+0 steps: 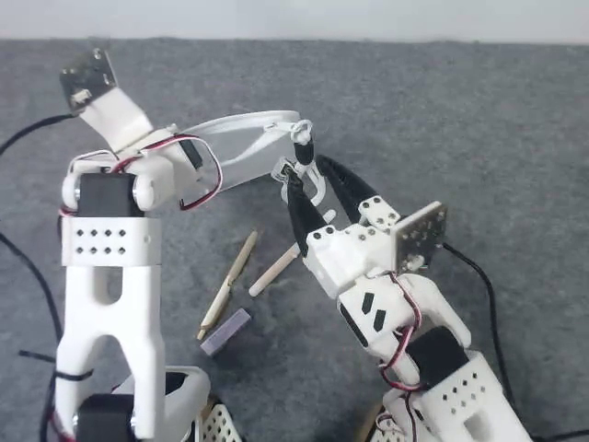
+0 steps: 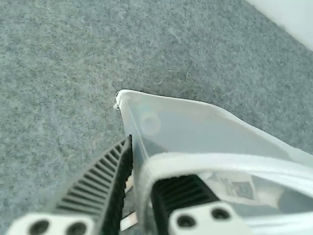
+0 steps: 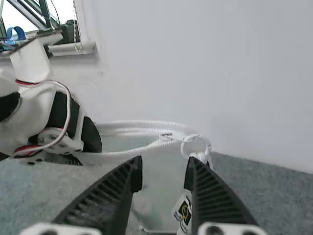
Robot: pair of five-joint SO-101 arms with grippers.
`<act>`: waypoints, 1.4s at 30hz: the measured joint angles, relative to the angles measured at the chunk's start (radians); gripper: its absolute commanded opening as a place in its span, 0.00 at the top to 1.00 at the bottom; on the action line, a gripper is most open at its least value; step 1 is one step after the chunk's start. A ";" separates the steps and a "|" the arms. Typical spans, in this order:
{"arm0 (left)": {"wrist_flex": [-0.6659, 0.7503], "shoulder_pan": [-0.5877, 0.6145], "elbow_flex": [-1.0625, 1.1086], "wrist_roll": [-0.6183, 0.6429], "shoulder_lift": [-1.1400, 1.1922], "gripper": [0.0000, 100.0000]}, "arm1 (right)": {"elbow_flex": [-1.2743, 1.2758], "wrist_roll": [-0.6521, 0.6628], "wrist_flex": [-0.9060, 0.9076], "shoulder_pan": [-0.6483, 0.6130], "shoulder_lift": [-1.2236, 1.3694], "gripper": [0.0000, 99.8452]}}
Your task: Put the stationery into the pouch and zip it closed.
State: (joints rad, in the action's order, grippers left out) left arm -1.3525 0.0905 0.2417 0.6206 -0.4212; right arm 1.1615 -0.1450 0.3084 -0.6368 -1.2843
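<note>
Left gripper: fingers pressed together on the white zip rim of the pouch, with the clear wall and rim running between them. In the high view this gripper sits upper left of centre, at the left end of the pouch.

Right gripper: comes up from the lower right of the high view to the pouch's right end, at upper centre. Fingers are spread with a plain gap and nothing is clamped in it. In the right wrist view the pouch's mouth and clear wall show through that gap.

Zip pull: white ring at the right end of the zip, lying just at the tip of one right finger. Whether they touch cannot be told.

Pouch: clear, with a white zip, raised at its left end by the left fingers.

Longer pencil: pale wood, lying on the table below the pouch, centre left.

Shorter pencil: just beside the first and angled away from it.

Eraser: purple block by the longer pencil's lower end.

All three lie outside the pouch.
</note>
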 measured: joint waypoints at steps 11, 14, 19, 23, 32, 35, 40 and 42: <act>0.011 0.075 0.002 0.000 0.002 0.99 | -0.008 0.000 0.192 -0.025 0.083 0.87; 0.015 0.110 0.002 0.003 0.003 0.99 | -0.049 0.000 0.258 -0.026 0.147 0.87; 0.015 0.176 0.003 0.041 0.003 0.99 | -0.135 -0.060 0.338 -0.026 0.285 0.87; 0.017 0.209 0.003 0.051 0.003 0.99 | -0.224 -0.120 0.423 -0.026 0.410 0.87; 0.017 0.210 0.003 0.051 0.003 0.99 | -0.356 -0.212 0.520 -0.026 0.658 0.87; 0.017 0.210 0.003 0.051 0.003 0.99 | -0.374 -0.219 0.522 -0.026 0.715 0.87; 0.017 0.210 0.003 0.051 0.003 0.99 | -0.391 -0.227 0.522 -0.026 0.786 0.87; 0.017 0.210 0.003 0.051 0.003 0.99 | -0.408 -0.253 0.522 -0.025 0.815 0.87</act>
State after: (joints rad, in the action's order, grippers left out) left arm -1.3357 0.3007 0.2447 0.6713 -0.4181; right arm 0.7534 -0.3982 0.8301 -0.6613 -0.4695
